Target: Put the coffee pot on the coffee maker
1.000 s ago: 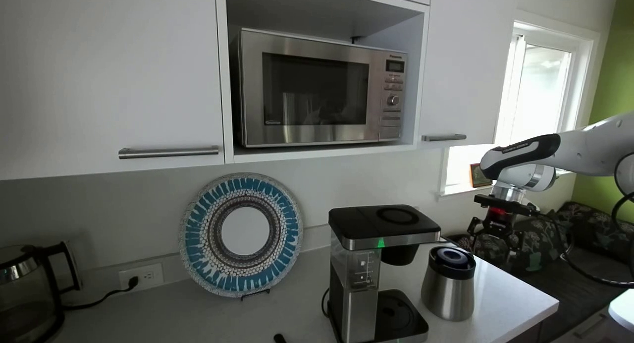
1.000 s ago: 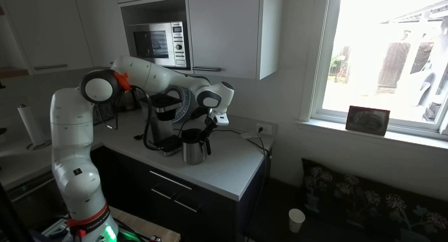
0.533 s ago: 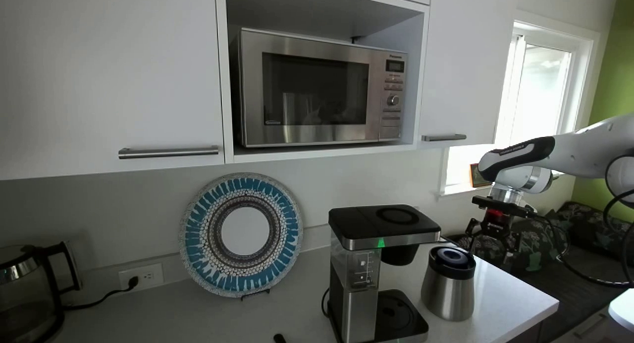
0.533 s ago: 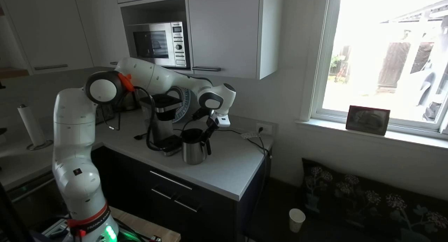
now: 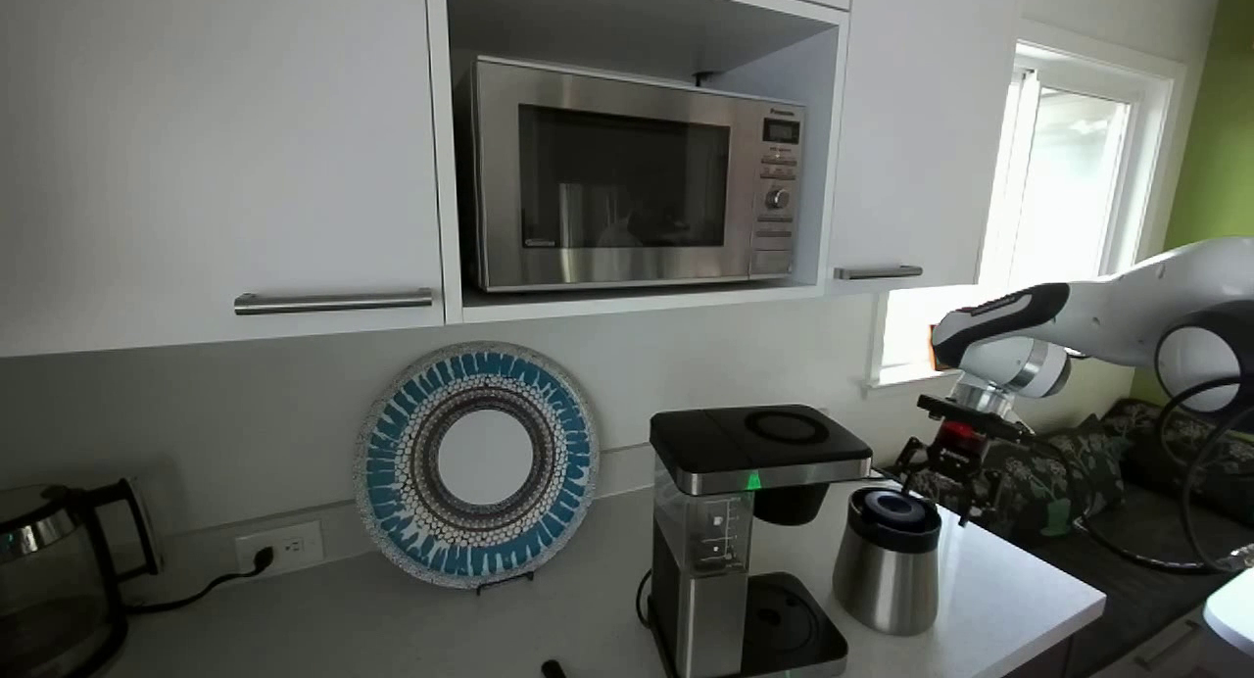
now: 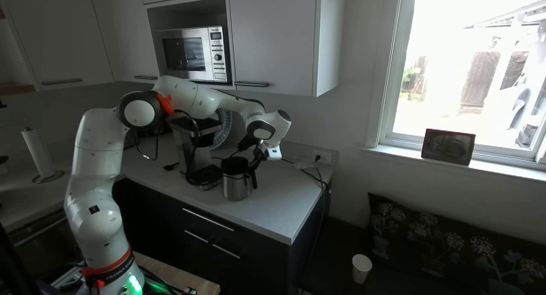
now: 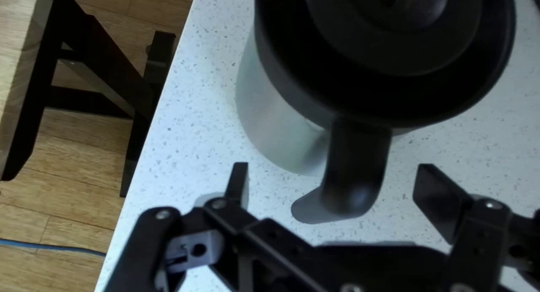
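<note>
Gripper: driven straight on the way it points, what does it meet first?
Probably the coffee pot handle: in the wrist view it appears between the fingers of the open gripper. Depth is unclear; they may straddle it and reach the countertop first.

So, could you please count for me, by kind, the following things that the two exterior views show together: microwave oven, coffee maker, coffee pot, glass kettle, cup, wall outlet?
Microwave oven: 1
Drip coffee maker: 1
Steel coffee pot: 1
Glass kettle: 1
Cup: 1
Wall outlets: 2
Total: 7
</note>
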Motion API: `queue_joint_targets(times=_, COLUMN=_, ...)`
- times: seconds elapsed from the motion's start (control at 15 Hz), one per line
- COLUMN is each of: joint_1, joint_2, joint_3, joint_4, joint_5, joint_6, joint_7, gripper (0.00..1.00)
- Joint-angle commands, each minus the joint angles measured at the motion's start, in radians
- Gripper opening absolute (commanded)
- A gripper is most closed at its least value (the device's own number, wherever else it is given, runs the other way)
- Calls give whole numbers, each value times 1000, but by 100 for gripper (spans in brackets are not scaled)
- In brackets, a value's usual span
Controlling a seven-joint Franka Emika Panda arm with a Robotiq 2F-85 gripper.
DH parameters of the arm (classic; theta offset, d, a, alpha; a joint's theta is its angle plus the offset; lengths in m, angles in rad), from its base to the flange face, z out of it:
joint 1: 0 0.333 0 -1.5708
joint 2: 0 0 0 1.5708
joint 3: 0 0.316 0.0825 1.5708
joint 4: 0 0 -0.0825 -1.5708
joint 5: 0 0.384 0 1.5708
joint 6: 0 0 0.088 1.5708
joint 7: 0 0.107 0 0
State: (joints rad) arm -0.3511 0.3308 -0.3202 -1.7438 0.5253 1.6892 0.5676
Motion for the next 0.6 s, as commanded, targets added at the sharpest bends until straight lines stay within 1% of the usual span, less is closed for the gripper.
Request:
queue_joint_targets(times=0.0, joint_1=-29, joint_2=46, joint_3=13, joint_4=49, joint_5=56, joint_6=-71, joint_7=-25, gripper=100)
queue_joint_targets(times=0.27, joint_1=-40, joint_2=77, joint_3=10, joint_4=79, joint_5=100, joint_6=-124, joint_7=-20, gripper=57)
queue_joint_targets(times=0.4, joint_1=-43, joint_2=89, joint_3=8, joint_4=92, joint_5=113, joint_6=-127, joint_7=-19, gripper=44)
queue_joint_targets(times=0.53, joint_1=-46, joint_2=98, joint_3=8, joint_4=101, joint_5=121, joint_6=-126, joint_7=-18, gripper=28)
